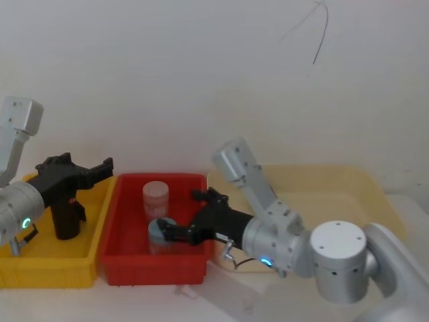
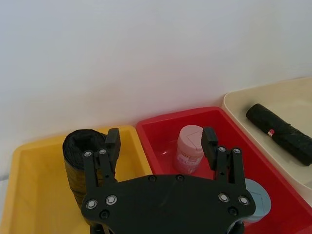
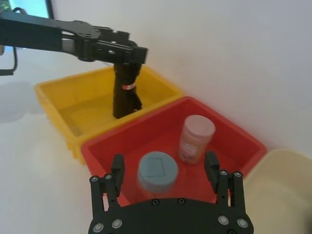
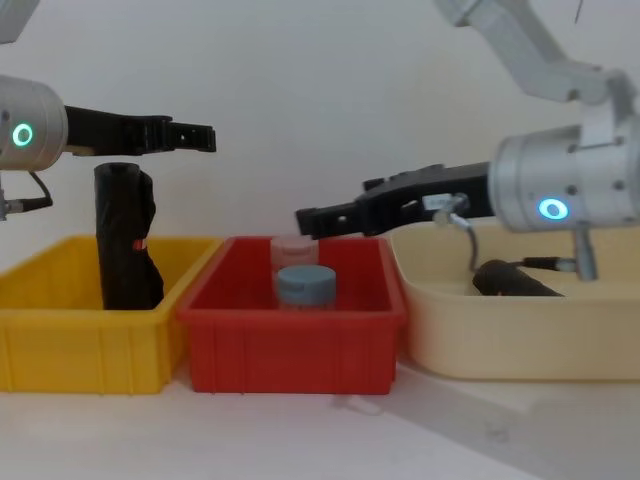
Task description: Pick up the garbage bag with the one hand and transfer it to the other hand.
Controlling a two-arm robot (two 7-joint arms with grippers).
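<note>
Currently left end effector (image 1: 100, 171) open above upright garbage bag (image 4: 122, 235), right end effector (image 3: 164, 160) open too

The matte-black two-finger left gripper (image 4: 195, 137) had a flat palm plate (image 2: 165, 200) dotted with silver round screw heads (image 2: 111, 199). Its silver-grey round joint (image 4: 35, 120) bore a green ring light (image 4: 22, 134), with a thin black cable (image 4: 30, 205) beside it. The right gripper (image 4: 320, 217) was of the same black build, its silver-grey wrist joint (image 4: 565, 180) lit by a blue ring light (image 4: 551, 209). A round grey shoulder cap (image 1: 338, 245) was pierced by small dark holes.
</note>
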